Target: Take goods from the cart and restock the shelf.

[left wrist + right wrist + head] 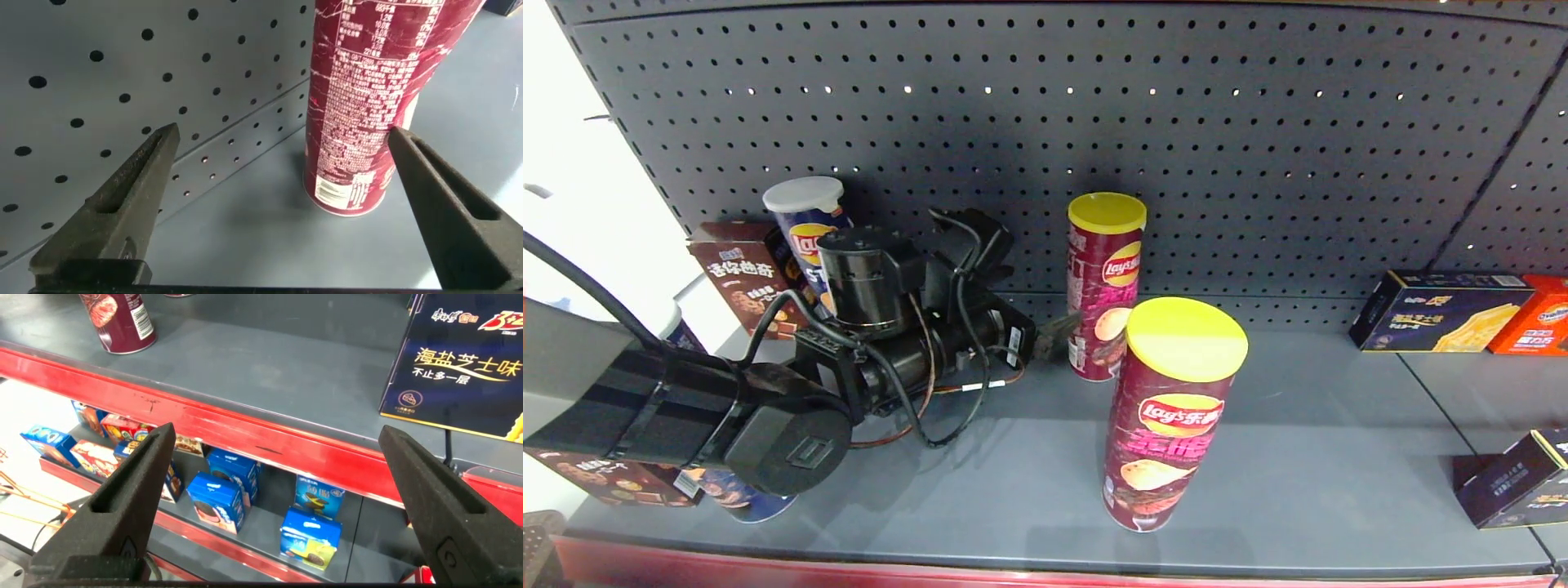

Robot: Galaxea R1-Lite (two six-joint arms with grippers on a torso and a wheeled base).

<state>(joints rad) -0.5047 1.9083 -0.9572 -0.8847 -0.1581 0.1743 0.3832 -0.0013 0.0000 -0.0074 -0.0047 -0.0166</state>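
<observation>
My left tool (1055, 333) lies low over the shelf (1339, 457) at centre-left of the head view, its fingers spread wide apart and clamped on nothing. In the left wrist view the left tool (282, 135) frames bare shelf and pegboard (106, 73), and the rear chip can (376, 98) stands upright between the fingertips, nearer the right-hand finger. From this angle I cannot tell whether that finger brushes the can's wall.

In the head view the rear chip can (1104, 286) sits at centre, close to the pegboard (1176, 106). A second chip can (1168, 416) stands nearer the shelf's front edge, well apart from the tool.

I judge this to be the placing step at its end: the rear can is on the shelf and standing on its own. The next move calls for drawing the left tool straight back along the shelf without swinging sideways, since a nudge could tip the tall can, then returning to the cart for more goods.

My right tool (278, 433) hangs open and empty before the shelf's red front lip (270, 437). A dark blue box (466, 363) lies at upper right of that view.
</observation>
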